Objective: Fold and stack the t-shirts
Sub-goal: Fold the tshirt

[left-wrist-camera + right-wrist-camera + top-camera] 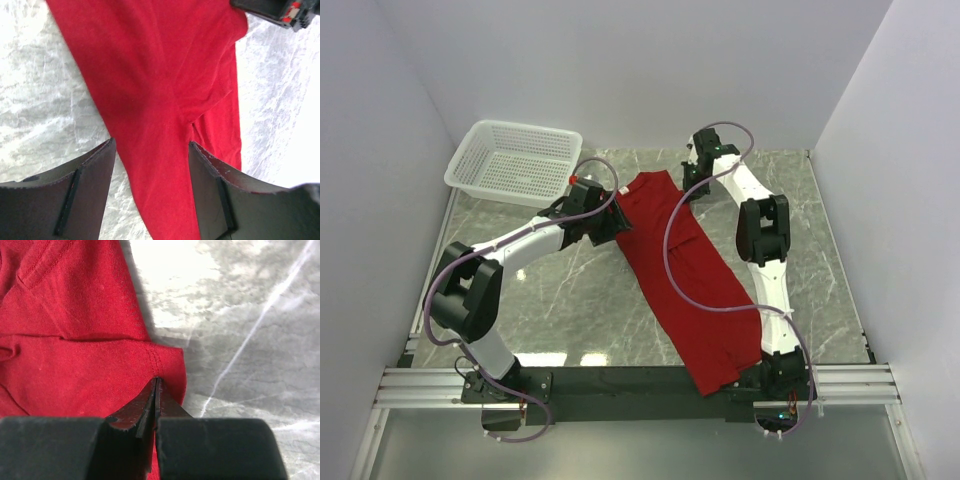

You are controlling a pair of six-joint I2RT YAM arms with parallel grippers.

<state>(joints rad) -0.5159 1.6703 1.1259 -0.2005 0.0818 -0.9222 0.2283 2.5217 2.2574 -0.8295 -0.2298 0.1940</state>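
The right gripper [156, 390] pinches the far corner of the red t-shirt [720, 340]; the left gripper [152, 150] hovers open above its left side.

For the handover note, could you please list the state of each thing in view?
t-shirt: lying in a long, creased diagonal strip, not neatly folded.
basket: upright, empty.
left pincer: open, over the t-shirt, holding nothing.
right pincer: shut on the t-shirt's edge.
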